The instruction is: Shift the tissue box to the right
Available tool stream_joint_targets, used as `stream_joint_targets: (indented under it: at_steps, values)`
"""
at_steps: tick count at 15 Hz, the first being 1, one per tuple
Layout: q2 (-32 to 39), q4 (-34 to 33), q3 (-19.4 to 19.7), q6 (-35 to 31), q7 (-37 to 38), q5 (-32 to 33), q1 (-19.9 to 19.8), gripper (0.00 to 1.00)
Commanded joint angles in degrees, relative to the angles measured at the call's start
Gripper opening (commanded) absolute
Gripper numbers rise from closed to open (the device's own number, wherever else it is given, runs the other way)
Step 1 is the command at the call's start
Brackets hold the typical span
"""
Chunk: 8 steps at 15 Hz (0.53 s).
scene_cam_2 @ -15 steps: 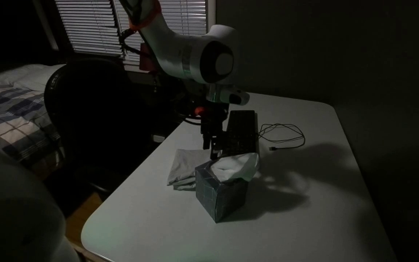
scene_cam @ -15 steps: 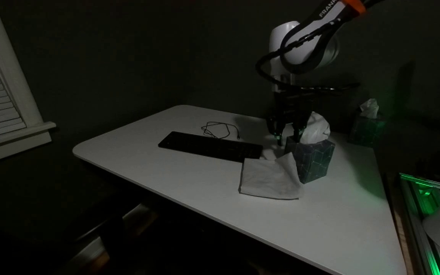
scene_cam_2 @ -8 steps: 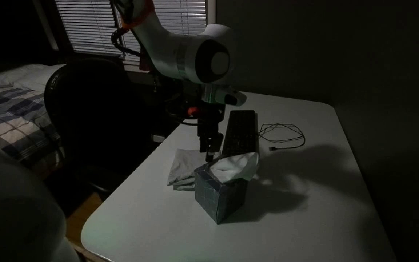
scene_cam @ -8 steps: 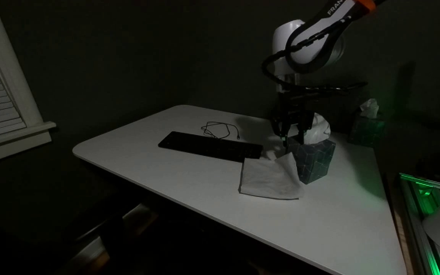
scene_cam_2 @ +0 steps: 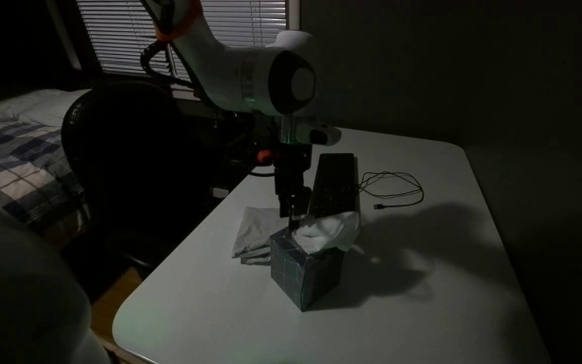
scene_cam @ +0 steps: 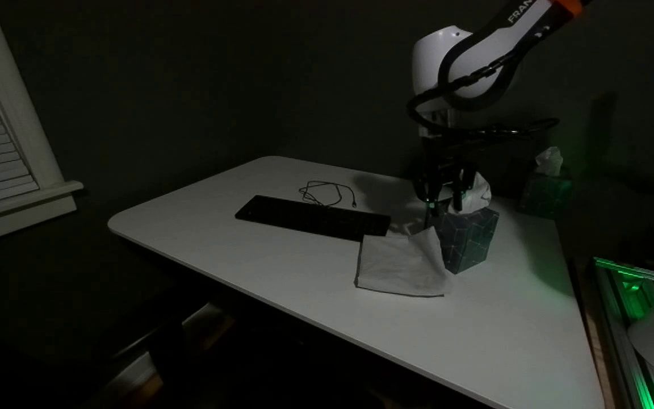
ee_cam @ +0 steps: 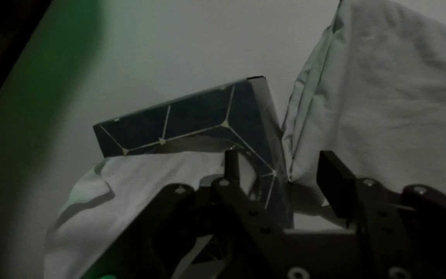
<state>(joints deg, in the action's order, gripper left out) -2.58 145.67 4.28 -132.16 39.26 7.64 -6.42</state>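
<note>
Over the desk (scene_cam: pixel 270 255) the arm (scene_cam: pixel 437 57) has just swung a little farther round, and I take that as lining up: most of the shift to the right looks still to be made. The keyboard (scene_cam_2: pixel 335 182), near the cloth (scene_cam: pixel 401 264), lies where it lay a second ago, and the cloth hasn't stirred either. The end effector (ee_cam: pixel 281 166) is spread apart, with nothing pinched in it. Seen from the wrist, its fingers (ee_cam: pixel 333 186) hang on either side of the tissue box (scene_cam_2: pixel 306 273) wall that faces the cloth; whether either one touches, I can't make out in this gloom. The box stands upright on the desk, just beside the cloth, perhaps against it. Compared with a second ago it seems nudged ever so slightly; over the last half second I see no change. The likely next thing is to drop lower and close on that wall, or to push. The tissue (scene_cam_2: pixel 326 232) sits toward the side away from the cloth, and in an exterior view a finger now covers more of it than a second ago, so it could snag.
</note>
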Motion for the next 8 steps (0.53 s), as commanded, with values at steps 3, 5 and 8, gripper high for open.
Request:
stream_joint_targets:
  at_steps: [3,5,8]
  values:
    - [-0.1,0.7,0.2,-1.2,0.9,2.9,-0.1,0.48]
    - [0.3,0.5,0.2,-1.5,0.5,3.1,-0.1,0.45]
    - [1.4,0.3,0.2,-2.0,-0.1,3.0,-0.1,0.47]
